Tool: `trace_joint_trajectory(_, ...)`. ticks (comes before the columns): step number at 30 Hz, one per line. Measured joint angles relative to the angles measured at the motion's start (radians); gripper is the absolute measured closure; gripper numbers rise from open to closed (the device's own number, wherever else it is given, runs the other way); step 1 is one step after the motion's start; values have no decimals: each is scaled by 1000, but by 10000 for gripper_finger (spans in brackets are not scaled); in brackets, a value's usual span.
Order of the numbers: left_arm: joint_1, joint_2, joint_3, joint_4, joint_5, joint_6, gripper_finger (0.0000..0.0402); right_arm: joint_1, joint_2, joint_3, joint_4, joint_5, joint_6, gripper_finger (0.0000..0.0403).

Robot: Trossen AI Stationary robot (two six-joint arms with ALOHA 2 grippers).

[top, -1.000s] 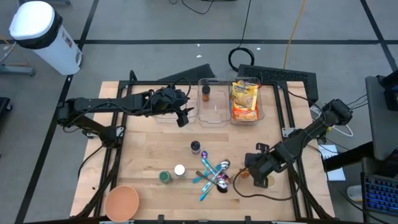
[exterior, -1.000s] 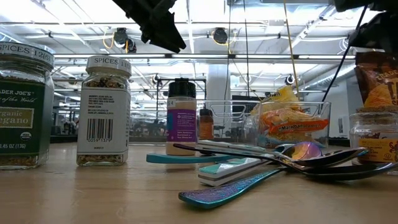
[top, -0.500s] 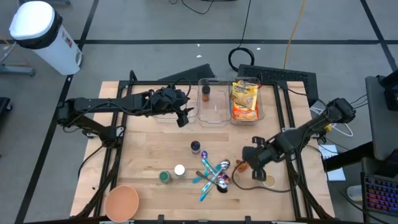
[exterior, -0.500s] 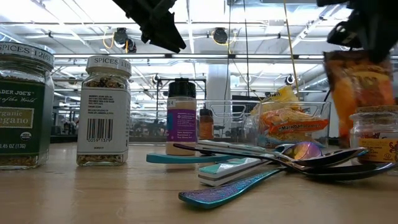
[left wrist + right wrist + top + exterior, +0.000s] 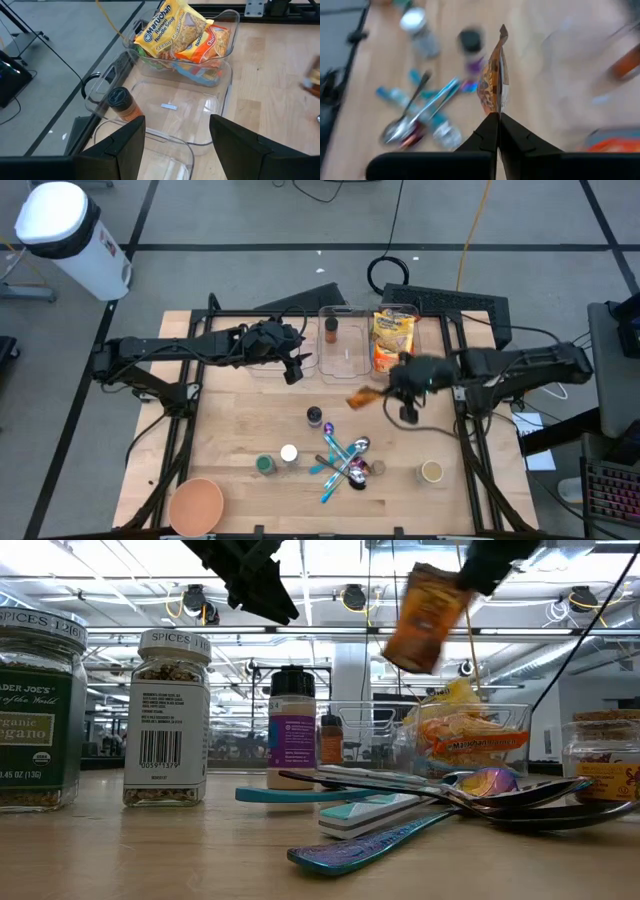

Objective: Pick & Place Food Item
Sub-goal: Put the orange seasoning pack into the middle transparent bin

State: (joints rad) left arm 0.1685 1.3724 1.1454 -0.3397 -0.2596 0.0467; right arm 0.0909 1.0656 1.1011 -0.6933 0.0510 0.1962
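My right gripper (image 5: 384, 393) is shut on a small orange food packet (image 5: 362, 396) above the table's middle, just near of the clear bins. The packet also shows high in the low view (image 5: 425, 618) and edge-on in the right wrist view (image 5: 493, 82). Three clear bins stand at the far edge: the right one (image 5: 412, 363) holds ramen packets (image 5: 177, 27), the middle one (image 5: 345, 358) holds a spice bottle (image 5: 121, 102). My left gripper (image 5: 293, 366) is open and empty, hovering by the left bin. My right gripper pinches one end of the orange packet (image 5: 496, 111) between its two fingers. The fingers (image 5: 487, 131) point toward the table's left, slanting down. The packet sticks out beyond the fingertips, tilted, and is lifted clear of the table.
Several spoons (image 5: 345, 460) lie in a heap at the table's near middle, with spice jars (image 5: 264, 465) (image 5: 289, 452) (image 5: 315, 416) around them. A jar (image 5: 431, 471) stands near right, an orange bowl (image 5: 195, 503) near left.
My right gripper has risen from the table's near right and swung toward the far edge and left, toward the bins, carrying the orange packet. The packet is now lifted clear and high above the table. The jar by which it stood stays where it was.
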Motion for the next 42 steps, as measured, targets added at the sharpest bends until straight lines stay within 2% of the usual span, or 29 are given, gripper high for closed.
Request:
trace_joint_trajectory(3, 0, 0, 0, 0, 0, 1, 172, -112, -4, 0, 77, -17, -112, 403)
trace_joint_trajectory(8, 0, 0, 0, 0, 0, 2, 172, -332, 46, 53, 118, -162, -233, 403)
trace_joint_trajectory(13, 0, 0, 0, 0, -2, 2, 172, -514, 173, 194, 69, -193, -316, 403)
trace_joint_trajectory(19, 0, 0, 0, 0, -2, 2, 172, -666, 373, 342, -23, -193, -415, 403)
trace_joint_trajectory(24, 0, 0, 0, 0, -2, 18, 172, -732, 494, 362, -35, -185, -456, 403)
trace_joint_trajectory(30, 0, 0, 0, 0, -3, 27, 172, -743, 608, 362, -11, -183, -476, 403)
trace_joint_trajectory(37, 0, 0, 0, 0, -3, 28, 172, -738, 699, 362, 21, -121, -500, 403)
trace_joint_trajectory(42, 0, 0, 0, 0, -3, 37, 172, -738, 722, 364, 37, -123, -507, 403)
